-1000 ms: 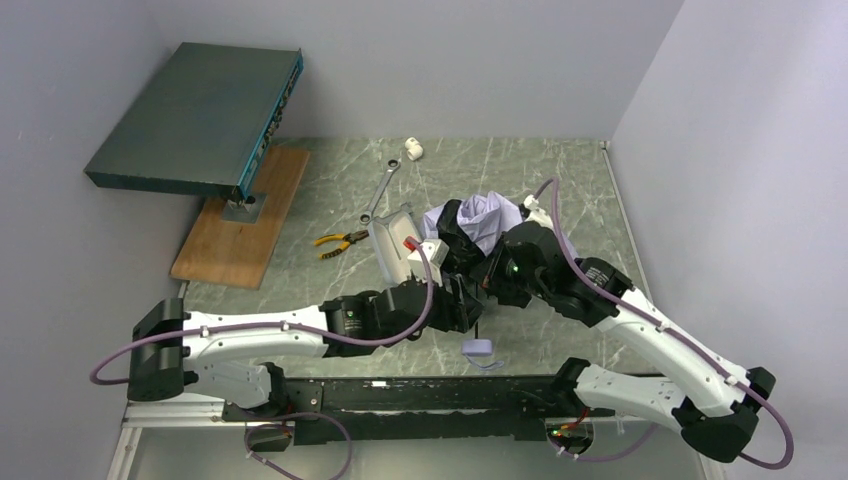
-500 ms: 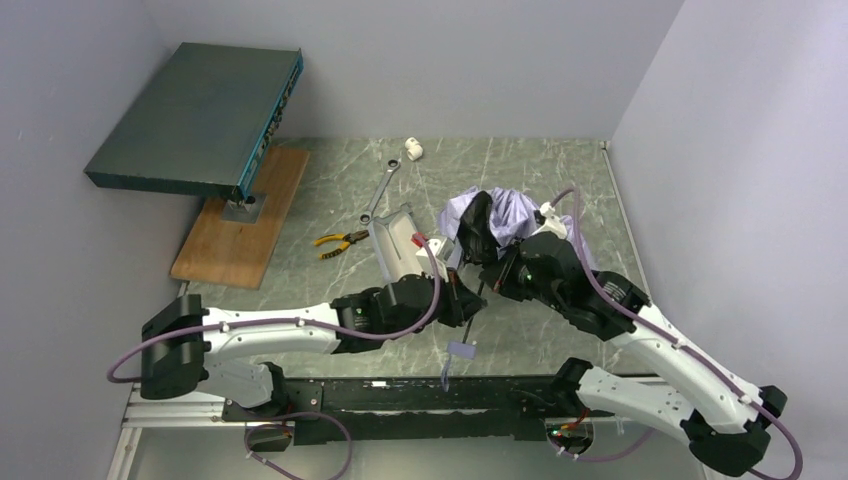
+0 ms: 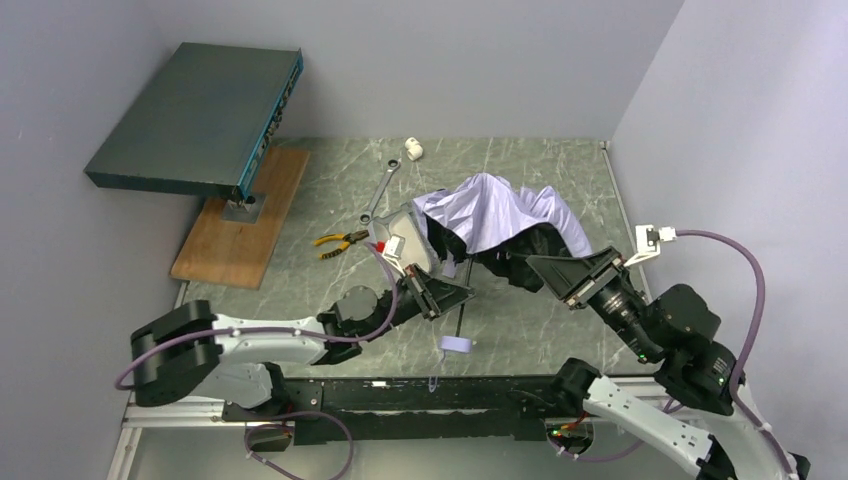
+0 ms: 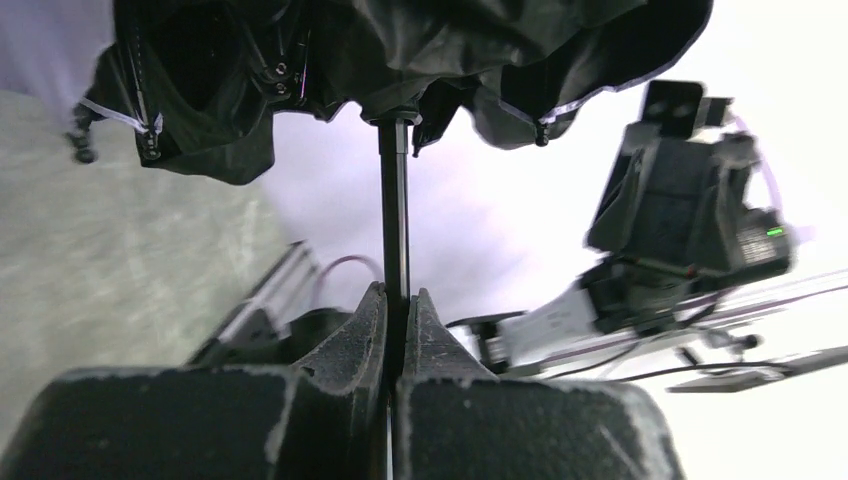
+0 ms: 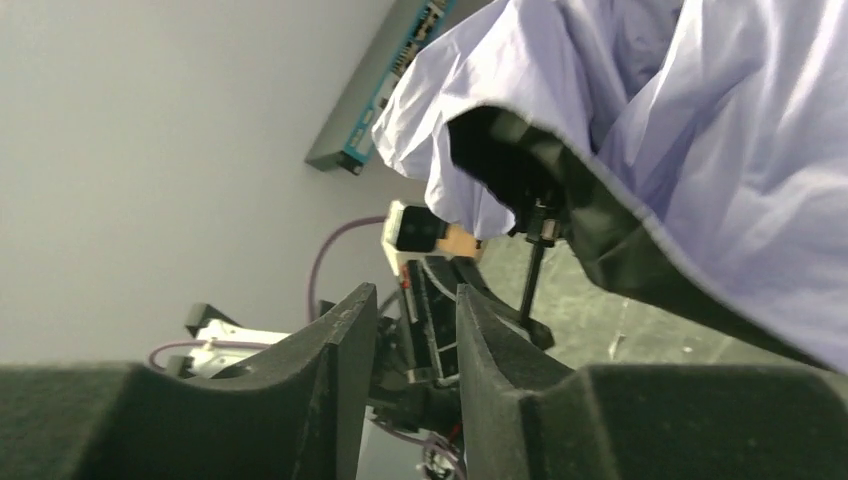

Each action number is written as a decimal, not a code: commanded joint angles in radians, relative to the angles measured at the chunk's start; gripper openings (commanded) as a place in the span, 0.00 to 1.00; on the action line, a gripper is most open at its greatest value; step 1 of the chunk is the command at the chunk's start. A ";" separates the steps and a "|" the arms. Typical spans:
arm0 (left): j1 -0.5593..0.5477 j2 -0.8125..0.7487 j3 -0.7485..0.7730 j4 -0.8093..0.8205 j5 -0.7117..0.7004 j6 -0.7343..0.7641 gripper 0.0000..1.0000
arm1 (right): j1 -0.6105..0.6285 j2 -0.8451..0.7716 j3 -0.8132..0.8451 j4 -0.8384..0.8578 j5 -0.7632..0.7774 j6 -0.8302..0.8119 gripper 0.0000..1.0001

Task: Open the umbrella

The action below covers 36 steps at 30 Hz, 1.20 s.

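The umbrella's pale lilac canopy point(image 3: 500, 208) hangs half spread above the middle of the table, its black underside point(image 4: 400, 50) showing from below. A thin black shaft point(image 3: 462, 315) runs down to the small lilac handle point(image 3: 458, 344) near the table's front edge. My left gripper point(image 3: 462, 293) is shut on that shaft point(image 4: 394, 200), which stands pinched between its fingertips point(image 4: 372, 310). My right gripper point(image 3: 540, 262) sits just right of the canopy, open, with nothing between its fingers point(image 5: 355, 320). The canopy point(image 5: 690, 130) fills the upper right of the right wrist view.
A lilac-grey case point(image 3: 398, 228) lies behind the left wrist. Yellow-handled pliers point(image 3: 340, 241), a wrench point(image 3: 380, 190) and a small white part point(image 3: 412, 150) lie further back. A dark box point(image 3: 200, 115) stands on a wooden board point(image 3: 240, 225) at the left. Walls close in on three sides.
The canopy has gone from a bundle to spread wide. My left gripper has closed on the shaft. My right gripper has let go, opened and drawn back to the right.
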 commanded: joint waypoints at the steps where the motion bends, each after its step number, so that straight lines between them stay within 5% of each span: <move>1: -0.022 0.112 0.056 0.554 0.010 -0.154 0.00 | 0.002 0.044 -0.073 0.169 -0.091 0.016 0.33; 9: -0.061 0.246 0.175 0.700 -0.009 -0.172 0.00 | 0.003 0.084 -0.134 0.195 -0.050 0.055 0.19; 23: -0.089 0.300 0.166 0.785 -0.020 -0.179 0.00 | 0.003 0.104 -0.140 0.260 0.035 0.050 0.34; 36: -0.093 0.255 0.137 0.783 -0.028 -0.147 0.00 | 0.003 0.153 -0.146 0.223 0.070 0.073 0.28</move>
